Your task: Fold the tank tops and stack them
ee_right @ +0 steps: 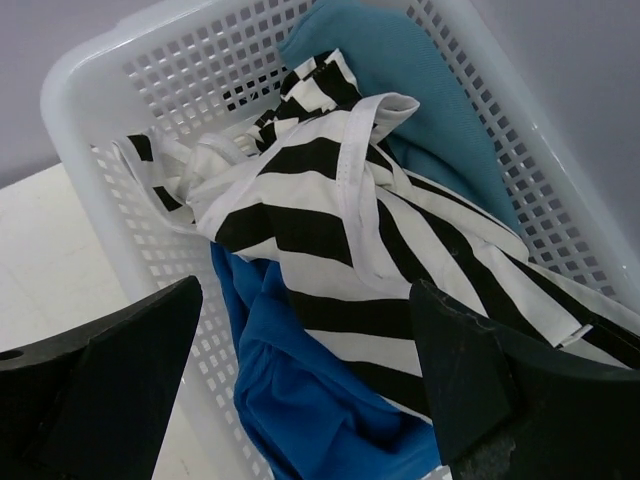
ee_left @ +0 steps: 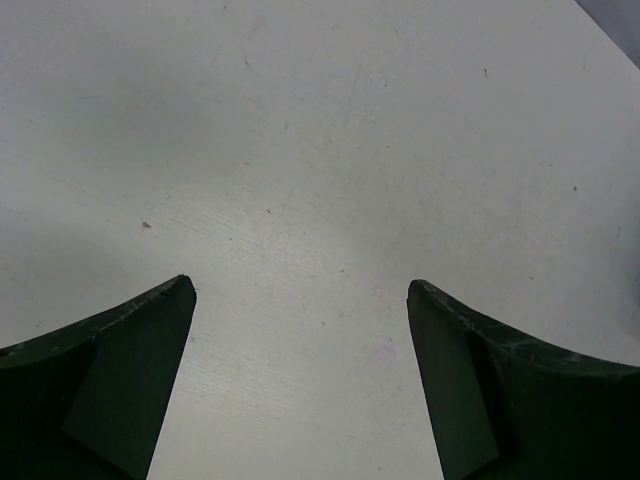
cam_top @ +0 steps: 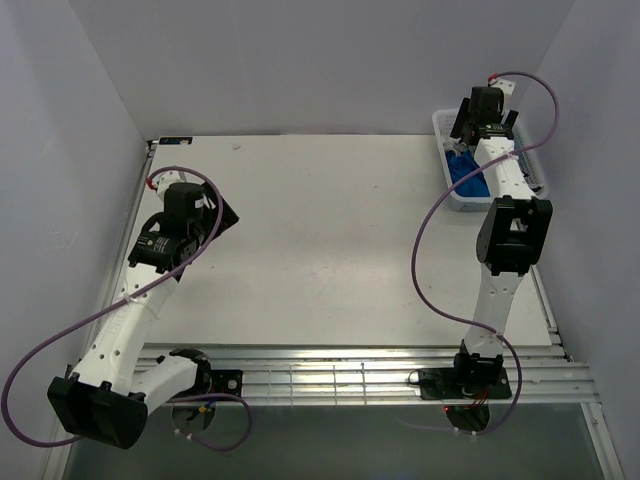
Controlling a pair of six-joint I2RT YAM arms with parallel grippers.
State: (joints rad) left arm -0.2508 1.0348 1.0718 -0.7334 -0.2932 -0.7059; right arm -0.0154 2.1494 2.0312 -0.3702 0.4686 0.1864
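striped top (ee_right: pixel 300 230): 1 | royal-blue top (ee_right: pixel 290 400): 1 | teal top (ee_right: pixel 430 110): 1 | basket (ee_right: pixel 180 90): 1

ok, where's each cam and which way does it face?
Top: high behind the robot, looking down on the table; left arm and right arm show.
Left wrist: on the left arm, facing down at the table; open left gripper at bottom.
Right wrist: on the right arm, looking into the basket at striped top, blue top, teal top; open right gripper at bottom.
Shared: top and right wrist both see basket and blue top.
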